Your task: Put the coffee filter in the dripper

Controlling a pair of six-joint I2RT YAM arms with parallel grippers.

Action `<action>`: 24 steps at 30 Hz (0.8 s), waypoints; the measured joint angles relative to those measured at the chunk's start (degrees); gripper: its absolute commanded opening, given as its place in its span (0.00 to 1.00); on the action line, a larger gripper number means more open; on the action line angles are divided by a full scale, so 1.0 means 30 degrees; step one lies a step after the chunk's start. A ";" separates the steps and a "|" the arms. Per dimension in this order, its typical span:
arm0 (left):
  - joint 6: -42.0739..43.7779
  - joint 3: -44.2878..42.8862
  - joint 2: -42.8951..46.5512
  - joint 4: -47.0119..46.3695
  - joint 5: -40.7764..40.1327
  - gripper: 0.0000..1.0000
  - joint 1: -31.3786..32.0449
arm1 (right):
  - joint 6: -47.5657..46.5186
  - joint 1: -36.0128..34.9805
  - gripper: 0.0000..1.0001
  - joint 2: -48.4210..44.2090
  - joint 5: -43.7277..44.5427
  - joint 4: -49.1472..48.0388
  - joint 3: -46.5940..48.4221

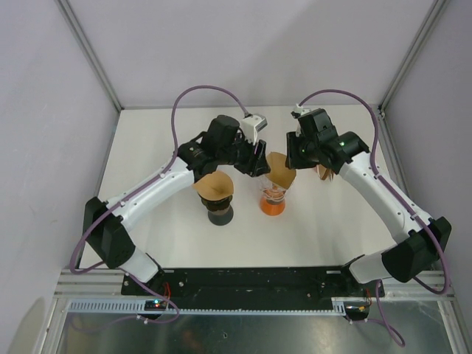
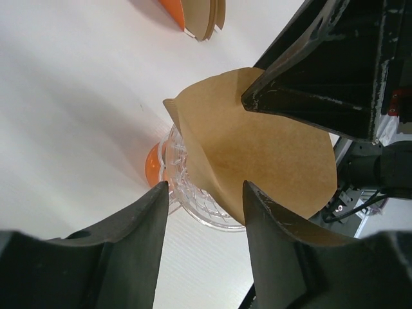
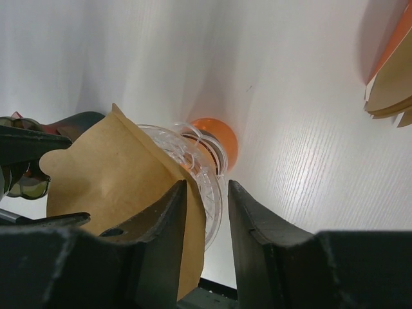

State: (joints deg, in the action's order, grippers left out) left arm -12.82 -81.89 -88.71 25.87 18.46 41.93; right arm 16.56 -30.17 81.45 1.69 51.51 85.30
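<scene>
Grey walls (image 1: 258,44) close in a white surface (image 1: 144,144), with both arms bolted at its near edge.

The left arm (image 1: 147,195) curves inward from the left. Just beside it stands a dark dripper (image 1: 219,214) with a second filter (image 1: 214,186) resting in its top.

The left claw (image 2: 206,190) hangs at the centre of the surface, just left of the task's things. Its fingers stand well apart and nothing is clamped between them. In its wrist view the gap shows glass and brown paper. The paper's lower edge passes behind one finger, and whether they touch cannot be told.

The filter (image 2: 257,148) stands in the mouth of the clear dripper (image 3: 199,167). Much of the paper rises above the ribbed rim, and one pointed corner sticks up at the side. It looks like a flat folded fan, not spread against the glass. The dripper sits upright on an orange base (image 1: 273,208), between the two claws.

The right claw (image 3: 207,188) comes in from the other side, close over the rim. Its fingers are parted by a narrow gap, through which the glass rim and the surface show. Nothing is pinched there. The filter lies to the outer side of one finger, and the left wrist view shows a right fingertip lying across the paper's upper edge.

Beyond the right claw, a stack (image 3: 393,90) of brown filters leans in an orange holder (image 3: 402,32), well apart from the dripper. In the top view the right arm (image 1: 383,192) partly hides it.
</scene>
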 measured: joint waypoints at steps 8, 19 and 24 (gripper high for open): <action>0.0328 -0.0007 0.0284 0.0015 -0.0073 0.61 -0.0007 | -0.0219 -0.0109 0.44 0.0000 0.0007 0.0007 -0.0036; 0.0619 -0.0007 0.0539 0.0015 -0.0080 0.71 -0.0007 | -0.0874 -0.1042 0.58 -0.0299 0.0947 0.0044 0.0284; 0.0699 -0.0007 0.0656 0.0022 -0.0080 0.76 -0.0007 | -0.1377 -0.1559 0.58 -0.0809 0.1858 0.0007 0.1224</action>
State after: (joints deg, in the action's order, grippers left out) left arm -10.72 -81.91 -86.74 25.93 18.22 41.91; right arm 12.43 -34.85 79.02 7.27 51.53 88.97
